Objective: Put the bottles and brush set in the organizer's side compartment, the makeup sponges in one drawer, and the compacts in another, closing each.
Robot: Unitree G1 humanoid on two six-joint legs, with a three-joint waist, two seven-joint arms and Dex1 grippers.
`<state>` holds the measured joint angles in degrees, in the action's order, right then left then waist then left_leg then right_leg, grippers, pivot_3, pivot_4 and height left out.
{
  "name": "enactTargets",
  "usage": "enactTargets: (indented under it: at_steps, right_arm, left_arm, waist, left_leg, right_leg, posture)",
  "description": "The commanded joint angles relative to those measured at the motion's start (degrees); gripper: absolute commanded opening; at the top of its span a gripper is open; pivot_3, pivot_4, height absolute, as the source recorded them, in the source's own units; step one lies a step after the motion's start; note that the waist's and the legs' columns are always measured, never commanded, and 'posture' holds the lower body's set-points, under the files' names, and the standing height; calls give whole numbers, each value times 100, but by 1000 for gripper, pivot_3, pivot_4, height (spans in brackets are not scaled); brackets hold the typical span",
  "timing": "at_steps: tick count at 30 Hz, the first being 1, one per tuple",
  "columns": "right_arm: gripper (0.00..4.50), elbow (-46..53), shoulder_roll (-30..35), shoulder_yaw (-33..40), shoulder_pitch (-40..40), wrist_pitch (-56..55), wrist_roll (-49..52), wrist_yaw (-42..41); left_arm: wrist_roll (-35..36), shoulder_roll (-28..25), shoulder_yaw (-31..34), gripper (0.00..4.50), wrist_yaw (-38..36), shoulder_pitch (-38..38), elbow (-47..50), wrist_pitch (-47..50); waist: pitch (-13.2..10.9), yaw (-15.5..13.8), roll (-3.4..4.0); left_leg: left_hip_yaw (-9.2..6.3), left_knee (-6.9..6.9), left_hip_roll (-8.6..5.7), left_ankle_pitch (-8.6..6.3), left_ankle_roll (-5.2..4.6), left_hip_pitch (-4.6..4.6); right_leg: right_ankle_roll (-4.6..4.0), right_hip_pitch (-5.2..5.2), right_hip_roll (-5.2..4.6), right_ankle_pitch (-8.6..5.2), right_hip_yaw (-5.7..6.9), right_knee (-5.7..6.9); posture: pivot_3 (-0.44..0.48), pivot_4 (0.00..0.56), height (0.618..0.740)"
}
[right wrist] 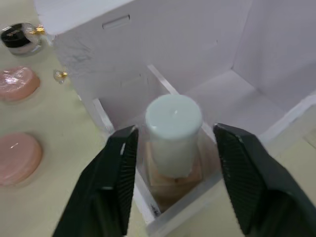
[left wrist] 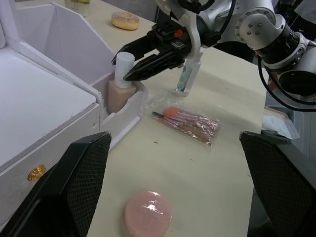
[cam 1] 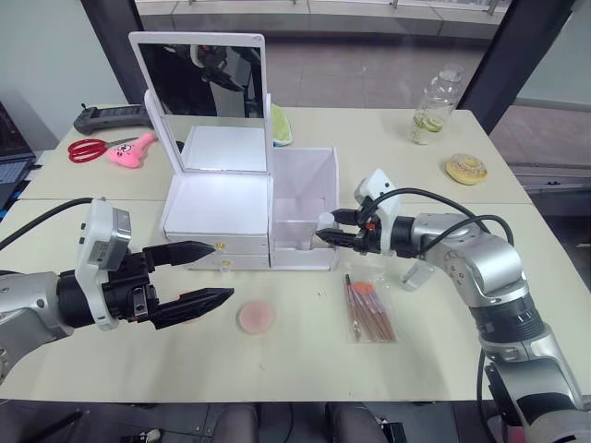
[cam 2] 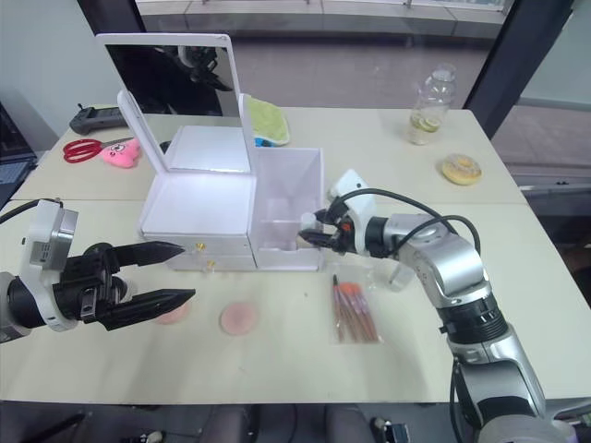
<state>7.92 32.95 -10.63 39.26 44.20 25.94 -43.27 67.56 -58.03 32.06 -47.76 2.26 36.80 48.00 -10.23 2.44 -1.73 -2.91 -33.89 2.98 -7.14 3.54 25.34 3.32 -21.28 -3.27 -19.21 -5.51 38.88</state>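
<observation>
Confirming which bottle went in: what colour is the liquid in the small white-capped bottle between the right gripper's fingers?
Beige liquid in the small bottle, clearest in the left wrist view.

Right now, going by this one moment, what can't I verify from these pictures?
- Second makeup sponge: partly behind the left gripper's lower finger, right eye view.
- Compact: cut by the right wrist view's edge; lettering too small.
- Whitish-clear bottle: mostly behind the right arm in the eye views.
- Drawers: shut, so their contents are hidden.
</observation>
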Motion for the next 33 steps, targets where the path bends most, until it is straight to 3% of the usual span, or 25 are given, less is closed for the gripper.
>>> enactTargets:
  at_steps: [1,3,7,13,16,20,25,28,33]
  right_arm:
    - [3981,337,69,386,134,116,118,14]
    - [4476,557,132,670,237,324,357,11]
    - [4476,1077,317,1585,314,973,1135,89]
    - [4476,1564,1028,3510,-222,2016,2610,272]
    - [4476,1686,1561,4365,-1268,1899,2672,-131]
    - [4476,1413,1698,5533,-2998,1299,2409,-767]
    - [4476,665,1698,6329,-5021,447,1858,-1821]
    - [4476,-151,1559,6610,-5379,-351,1496,-1813]
    - [4476,113,1338,6327,-5489,-595,1532,-1673]
  left_arm:
    - [67,-62,122,4500,-2,-43,58,-29]
    - [-13,-75,198,4500,-75,39,6,-32]
    - [-370,-180,588,4500,-421,375,-424,-26]
    - [-1869,-395,1819,4500,-1484,1473,-2211,-620]
    - [-2704,-527,2257,4500,-1821,1659,-3883,-1424]
    - [-3477,-813,2405,4500,-2224,1716,-6015,-2584]
    - [-4120,-1134,2215,4500,-2290,1451,-8067,-3979]
    - [-4216,-1223,2158,4500,-2384,1307,-8673,-4431]
    - [-4228,-1282,1943,4500,-2543,891,-9022,-4612]
  waist:
    - [0,0,0]
    - [-1,0,0]
    - [-4,3,1]
    - [-8,2,-3]
    - [-9,-23,-7]
    - [-7,-25,-13]
    - [2,-22,-34]
    - [4,7,-35]
    - [17,39,-51]
  left_leg:
    - [0,0,0,0,0,0]
    - [0,0,0,0,0,0]
    - [0,3,0,0,0,0]
    - [4,12,1,-1,0,-1]
    - [6,10,2,-1,0,-2]
    - [21,15,-1,-4,-3,-2]
    - [20,16,4,-24,26,-5]
    - [26,18,6,-32,37,-6]
    - [30,25,25,-34,41,-14]
  right_leg:
    - [0,0,0,0,0,0]
    - [0,0,0,0,0,0]
    - [0,-1,-1,0,0,0]
    - [-8,-6,-2,-4,1,-5]
    - [-15,-6,-4,-9,3,-9]
    - [-19,-3,-18,-11,3,-35]
    - [-54,-19,-21,-28,9,-51]
    - [-59,-9,-25,-25,8,-76]
    - [-66,-7,-12,-14,13,-74]
  posture:
    - [0,150,740]
    - [0,150,740]
    - [0,150,740]
    - [0,150,740]
    - [0,150,740]
    - [0,150,740]
    - [0,150,740]
    - [0,150,740]
    - [0,150,740]
